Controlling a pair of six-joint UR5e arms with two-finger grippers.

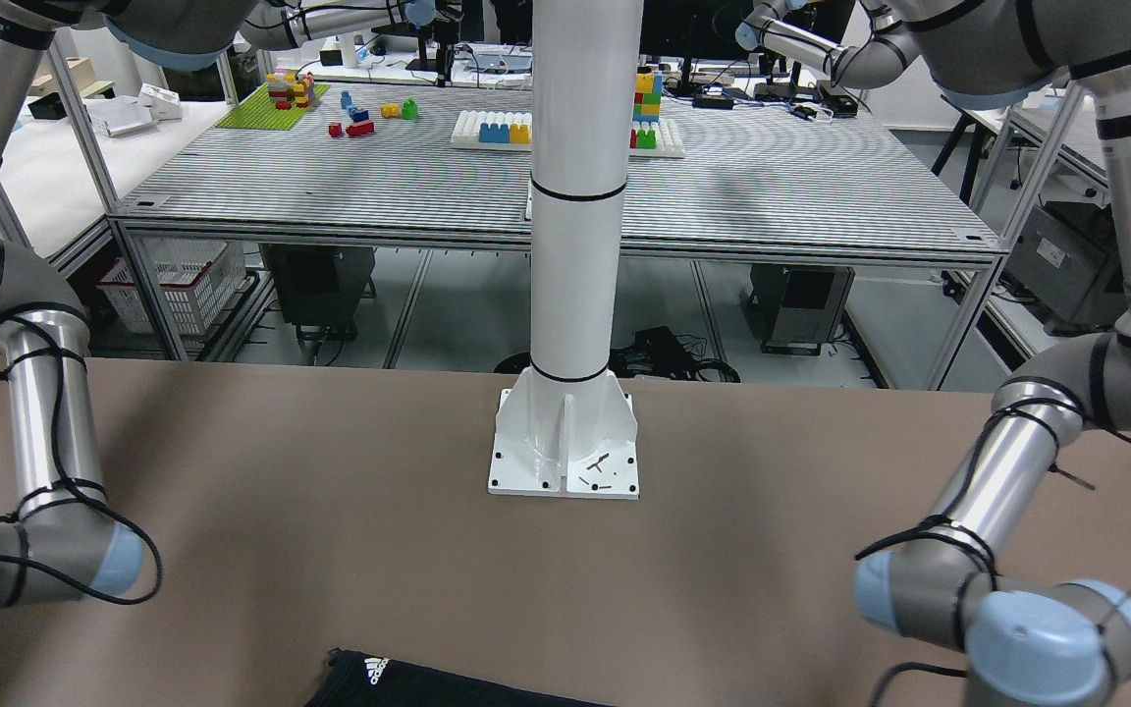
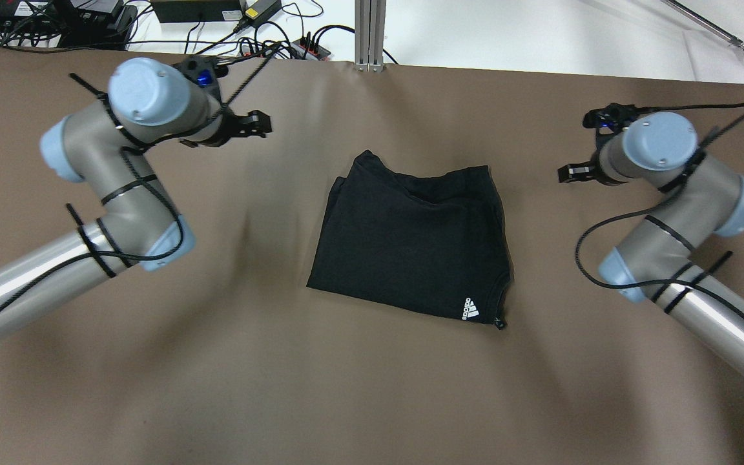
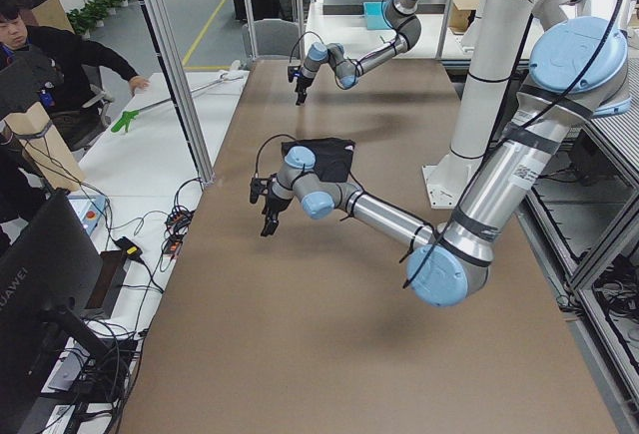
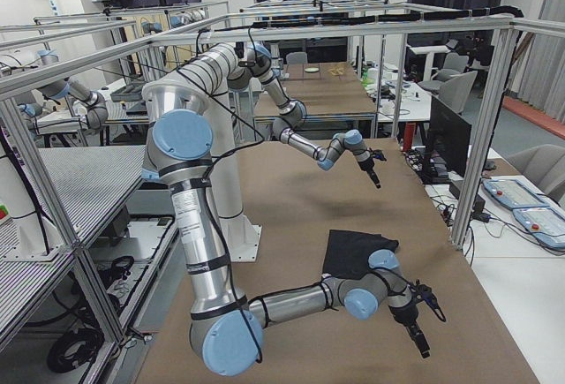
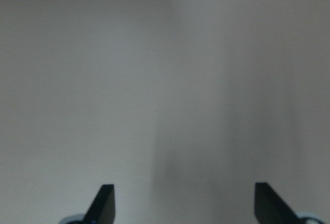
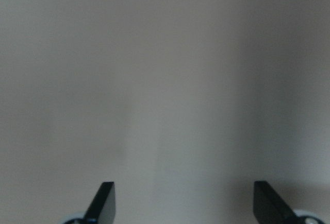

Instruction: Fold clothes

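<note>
A black garment (image 2: 411, 239) with a white Adidas logo (image 2: 470, 309) lies folded into a rough rectangle at the middle of the brown table (image 2: 217, 361). Its edge shows at the bottom of the front-facing view (image 1: 399, 682). My left gripper (image 2: 259, 123) hovers to the garment's far left, apart from it, open and empty. My right gripper (image 2: 569, 173) hovers to its right, apart from it, open and empty. The left wrist view shows the left gripper (image 5: 183, 203) with its tips wide apart over bare table. The right wrist view shows the right gripper (image 6: 183, 203) the same way.
The robot's white pillar base (image 1: 565, 442) stands at the table's near edge. Cables and power strips (image 2: 268, 39) lie beyond the far edge, by an aluminium post (image 2: 370, 32). An operator (image 3: 60, 65) sits past the far side.
</note>
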